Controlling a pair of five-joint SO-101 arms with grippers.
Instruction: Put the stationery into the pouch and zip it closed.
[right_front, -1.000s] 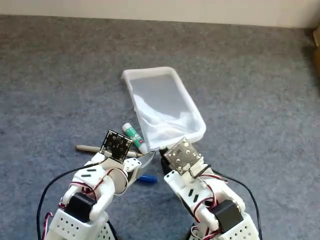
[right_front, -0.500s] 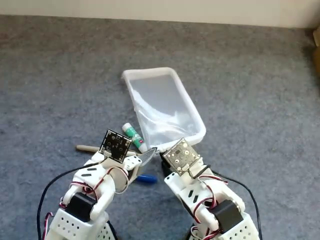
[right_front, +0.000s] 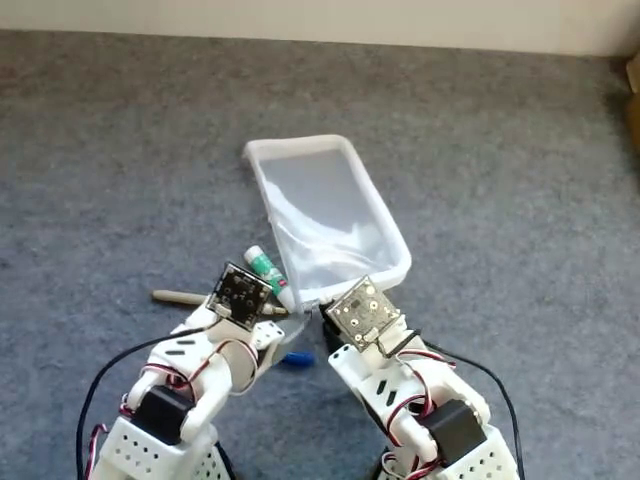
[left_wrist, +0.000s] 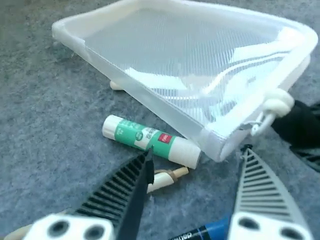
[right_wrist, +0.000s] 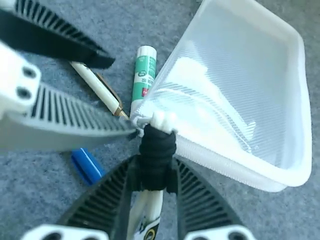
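Mesh pouch lies mid-carpet, zip-pull corner nearest the arms; looks light, floppy and likely to slide, so best held by the stiffer zip rim or pull tab. Right tool is clamped on the pouch's black-sleeved pull tab. Left tool has jaws apart, by the glue stick just left of pouch: rigid, light, round, may roll, so grip mid-barrel. Cream pen and blue pen lie close by
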